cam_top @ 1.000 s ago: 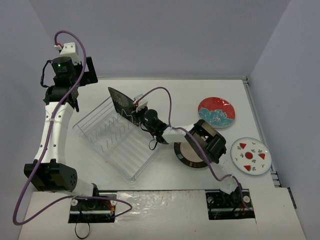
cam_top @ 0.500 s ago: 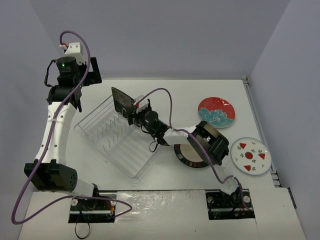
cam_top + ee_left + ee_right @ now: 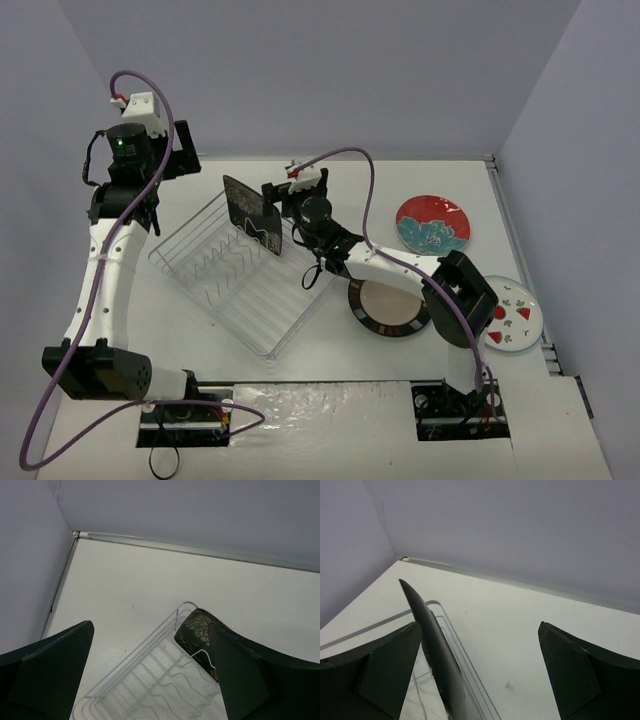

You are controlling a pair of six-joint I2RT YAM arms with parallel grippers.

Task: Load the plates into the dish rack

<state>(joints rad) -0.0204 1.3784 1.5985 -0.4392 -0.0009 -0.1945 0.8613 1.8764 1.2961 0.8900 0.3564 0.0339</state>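
Read the top view as a clock, with the arm bases at 6. Nearest you, at 5 o'clock, the beige plate with black striped rim (image 3: 385, 305) lies flat on the table (image 3: 420, 180). The right arm (image 3: 390, 270) crosses over its far rim. At 4 o'clock the white plate with red triangles (image 3: 518, 308) lies flat, partly hidden by that arm's elbow. The dish rack (image 3: 215, 300) sits on a diagonal at about 8 o'clock. Between 2 and 3 o'clock the red-and-teal floral plate (image 3: 433, 224) lies flat.

1 plate is loaded: the square black floral plate (image 3: 250, 212) stands on edge in the rack's far end, leaning a little. The right gripper (image 3: 479, 627) sits just to the plate's 3 o'clock side, fingers spread wide. Its wrist view shows the plate edge-on just beside 1 finger (image 3: 385, 670); you cannot tell whether they touch.

Farthest, at 10 o'clock, the left gripper (image 3: 150, 625) hangs above the rack's far corner, its fingers spread wide too.
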